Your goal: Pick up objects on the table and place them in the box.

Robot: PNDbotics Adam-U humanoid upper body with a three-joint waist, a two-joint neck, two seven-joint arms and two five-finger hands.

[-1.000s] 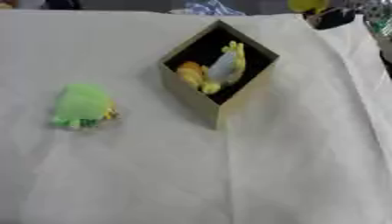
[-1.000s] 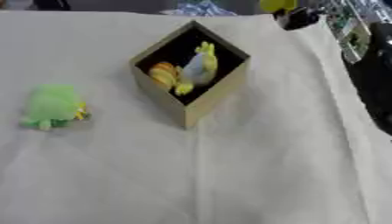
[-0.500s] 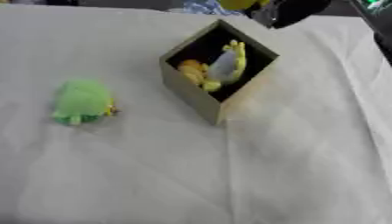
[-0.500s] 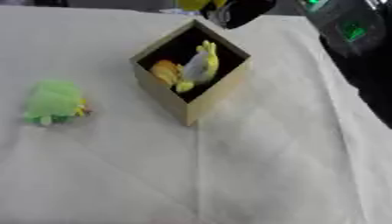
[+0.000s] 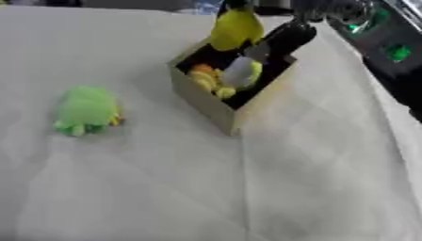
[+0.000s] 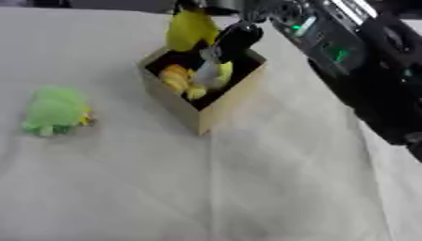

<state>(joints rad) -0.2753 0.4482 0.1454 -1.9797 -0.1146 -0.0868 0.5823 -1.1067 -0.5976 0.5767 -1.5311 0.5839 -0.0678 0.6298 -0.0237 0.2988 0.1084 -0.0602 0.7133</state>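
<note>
Your right hand (image 5: 276,40) grips a yellow object (image 5: 236,28) above the box (image 5: 232,108), which already holds several toys. The green toy (image 5: 85,109) remains on the table (image 5: 313,188); your left hand is out of view.

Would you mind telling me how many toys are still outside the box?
2: a green toy lies on the cloth left of the box, and a yellow toy hangs over the box's far corner in the right hand. Others already lie inside.

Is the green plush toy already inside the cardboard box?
No, the green plush toy lies on the white tablecloth, apart from and left of the open cardboard box.
</note>
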